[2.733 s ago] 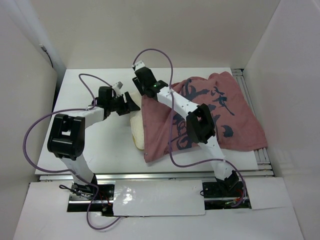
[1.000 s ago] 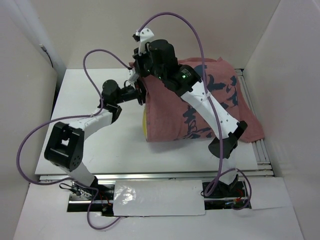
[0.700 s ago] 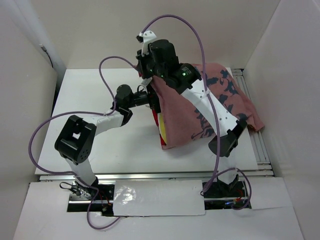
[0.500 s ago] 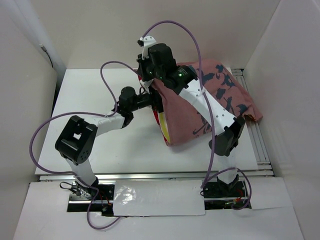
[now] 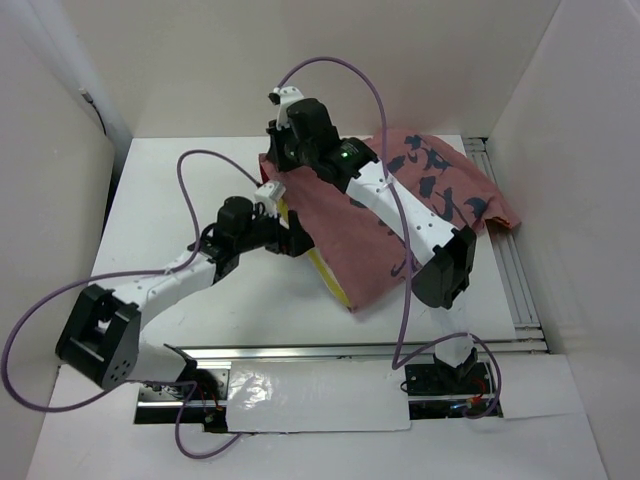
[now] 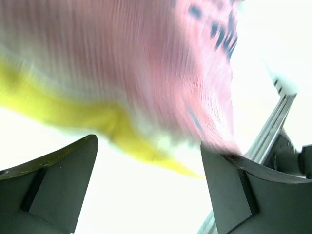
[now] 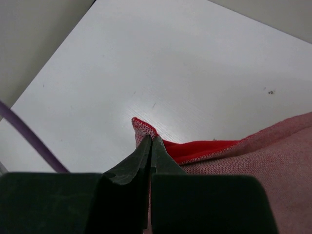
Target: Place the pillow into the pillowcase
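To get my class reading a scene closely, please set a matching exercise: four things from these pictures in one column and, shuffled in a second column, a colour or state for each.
Column one
1. pillow
2. pillowcase
3. left gripper
4. right gripper

Column two
A. shut on a corner of fabric
B. dull pink with dark marks
C. open, fingers spread wide
D. mostly covered, only a yellow edge showing

Right pairs: 1-D, 2-B, 3-C, 4-A
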`<state>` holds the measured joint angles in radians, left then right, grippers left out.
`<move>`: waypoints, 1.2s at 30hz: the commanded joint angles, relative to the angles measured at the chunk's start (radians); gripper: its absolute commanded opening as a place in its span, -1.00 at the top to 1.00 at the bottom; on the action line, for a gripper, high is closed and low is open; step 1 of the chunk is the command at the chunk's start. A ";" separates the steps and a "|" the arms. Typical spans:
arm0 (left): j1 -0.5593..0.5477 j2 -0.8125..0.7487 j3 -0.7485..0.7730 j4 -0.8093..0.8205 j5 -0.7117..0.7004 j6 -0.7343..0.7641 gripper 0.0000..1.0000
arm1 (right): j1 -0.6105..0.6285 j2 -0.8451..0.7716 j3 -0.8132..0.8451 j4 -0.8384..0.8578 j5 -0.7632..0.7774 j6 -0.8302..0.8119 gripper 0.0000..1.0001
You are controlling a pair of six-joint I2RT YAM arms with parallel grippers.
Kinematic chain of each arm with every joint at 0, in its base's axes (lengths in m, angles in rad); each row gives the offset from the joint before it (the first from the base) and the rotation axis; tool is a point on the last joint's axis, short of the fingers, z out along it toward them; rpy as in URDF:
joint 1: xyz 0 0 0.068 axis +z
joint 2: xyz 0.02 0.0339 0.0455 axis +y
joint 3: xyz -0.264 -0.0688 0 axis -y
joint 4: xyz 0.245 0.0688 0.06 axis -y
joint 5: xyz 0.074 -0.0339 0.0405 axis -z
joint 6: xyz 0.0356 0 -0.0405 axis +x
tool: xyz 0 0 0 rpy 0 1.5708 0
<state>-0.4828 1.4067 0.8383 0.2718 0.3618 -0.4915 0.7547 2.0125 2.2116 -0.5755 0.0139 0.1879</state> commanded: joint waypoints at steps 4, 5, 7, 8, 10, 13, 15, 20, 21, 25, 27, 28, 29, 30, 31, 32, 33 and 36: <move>0.000 -0.204 -0.200 -0.089 0.002 -0.004 -0.99 | 0.015 -0.002 -0.027 0.138 -0.025 0.039 1.00; 0.000 -0.225 -0.215 -0.126 0.002 -0.004 -0.99 | 0.015 -0.001 -0.027 0.138 -0.025 0.048 1.00; 0.000 -0.308 -0.274 -0.149 0.002 -0.004 -0.99 | 0.015 0.023 -0.038 0.138 -0.034 0.048 1.00; 0.000 -0.340 -0.297 -0.161 0.002 -0.004 -0.99 | 0.015 0.023 -0.049 0.138 -0.046 0.048 0.97; 0.000 -0.434 -0.367 -0.161 -0.012 -0.028 -0.99 | 0.040 0.052 -0.100 0.173 -0.060 0.048 0.92; -0.010 -0.511 -0.439 -0.161 -0.034 -0.062 -0.90 | 0.067 0.129 -0.104 0.198 -0.101 0.048 0.85; -0.010 -0.570 -0.462 -0.161 -0.034 -0.082 -0.87 | 0.081 0.229 -0.055 0.198 -0.112 0.048 0.82; -0.019 -0.630 -0.496 -0.140 -0.034 -0.110 -0.93 | 0.094 0.394 0.186 0.077 -0.066 0.016 0.21; -0.019 -0.630 -0.507 -0.131 -0.024 -0.119 -1.00 | 0.094 0.394 0.177 0.077 -0.055 0.016 0.03; -0.019 -0.586 -0.542 -0.024 0.017 -0.150 -0.97 | 0.094 0.148 -0.060 0.137 -0.003 0.016 -0.43; -0.028 -0.520 -0.555 0.070 0.055 -0.160 -0.90 | 0.094 0.033 -0.264 0.193 0.046 0.016 -0.57; -0.043 -0.468 -0.555 0.099 0.055 -0.170 -0.87 | 0.094 -0.083 -0.394 0.206 0.084 0.030 -0.60; -0.053 -0.468 -0.555 0.128 0.068 -0.170 -0.84 | 0.094 -0.140 -0.395 0.206 0.102 0.039 -0.60; -0.053 -0.439 -0.555 0.153 0.068 -0.170 -0.83 | 0.094 -0.200 -0.526 0.216 0.121 0.048 -0.60; -0.063 -0.378 -0.544 0.180 0.077 -0.170 -0.78 | 0.094 -0.260 -0.593 0.217 0.138 0.065 -0.60; -0.075 -0.346 -0.521 0.222 0.077 -0.182 -0.76 | 0.094 -0.378 -0.662 0.217 0.167 0.099 -0.60; -0.076 -0.315 -0.506 0.239 0.077 -0.182 -0.76 | 0.094 -0.438 -0.785 0.217 0.181 0.110 -0.60; -0.094 -0.189 -0.453 0.327 0.089 -0.202 -0.73 | 0.094 -0.622 -0.947 0.127 0.193 0.136 -0.63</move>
<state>-0.5632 1.1561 0.3195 0.4049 0.4164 -0.6647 0.8478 1.4990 1.3975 -0.4068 0.1413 0.2745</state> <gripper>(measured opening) 0.876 0.810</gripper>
